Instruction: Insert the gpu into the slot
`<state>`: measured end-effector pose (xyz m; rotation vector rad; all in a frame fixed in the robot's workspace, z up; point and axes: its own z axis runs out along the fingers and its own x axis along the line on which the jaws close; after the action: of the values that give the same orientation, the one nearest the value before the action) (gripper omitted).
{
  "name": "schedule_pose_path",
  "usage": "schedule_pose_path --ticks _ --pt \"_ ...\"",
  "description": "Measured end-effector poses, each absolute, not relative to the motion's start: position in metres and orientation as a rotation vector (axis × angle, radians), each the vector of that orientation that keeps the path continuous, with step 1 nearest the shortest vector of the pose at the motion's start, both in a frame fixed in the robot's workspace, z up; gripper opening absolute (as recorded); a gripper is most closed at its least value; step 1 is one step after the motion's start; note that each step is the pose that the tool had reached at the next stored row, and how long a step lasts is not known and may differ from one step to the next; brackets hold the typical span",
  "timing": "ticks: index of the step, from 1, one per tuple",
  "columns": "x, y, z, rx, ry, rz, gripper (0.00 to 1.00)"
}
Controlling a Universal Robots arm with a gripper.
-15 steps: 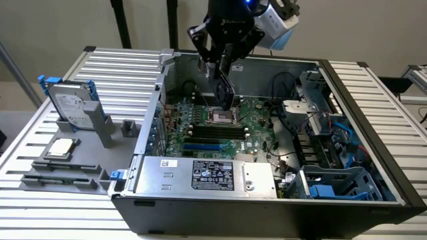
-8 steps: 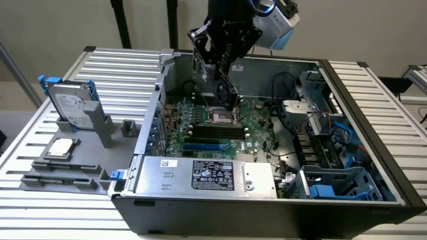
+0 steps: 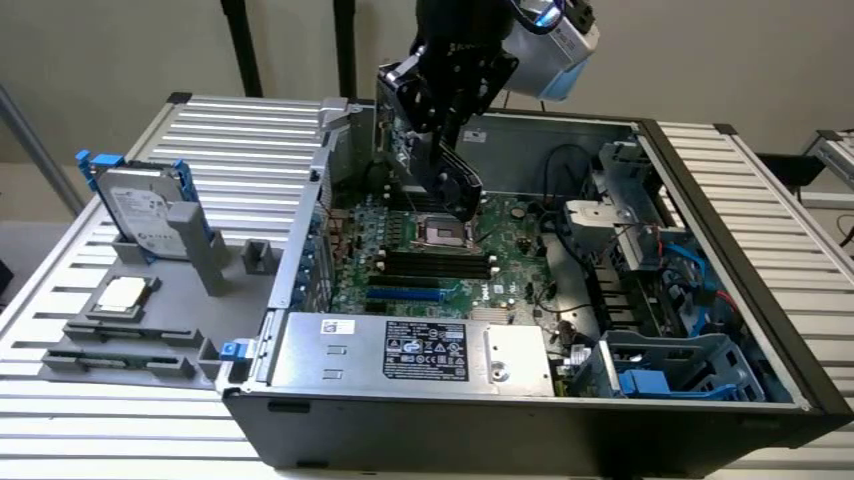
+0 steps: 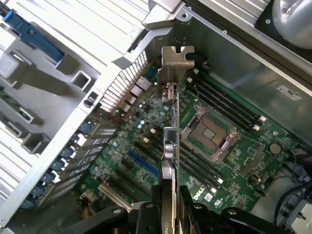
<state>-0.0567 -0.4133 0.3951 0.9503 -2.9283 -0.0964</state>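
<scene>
The end effector [image 4: 169, 207] grips the small flat black glossy gpu card [image 4: 170, 141] edge-on above the green motherboard [image 3: 514, 250]. In the exterior view, the long bright-blue plastic slot [image 3: 407, 295] lies at seven o'clock from the card. The card is probably light, stiff and fragile, so it is best held by the shroud's flat sides.

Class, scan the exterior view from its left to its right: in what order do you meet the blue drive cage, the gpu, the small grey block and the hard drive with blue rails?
hard drive with blue rails → small grey block → the gpu → blue drive cage
</scene>
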Motion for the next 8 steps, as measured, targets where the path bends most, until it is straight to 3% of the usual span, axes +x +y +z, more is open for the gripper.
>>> schedule_pose_path --ticks 8 --pt "-0.0567 -0.4133 0.3934 1.159 -2.848 -0.09 0.26"
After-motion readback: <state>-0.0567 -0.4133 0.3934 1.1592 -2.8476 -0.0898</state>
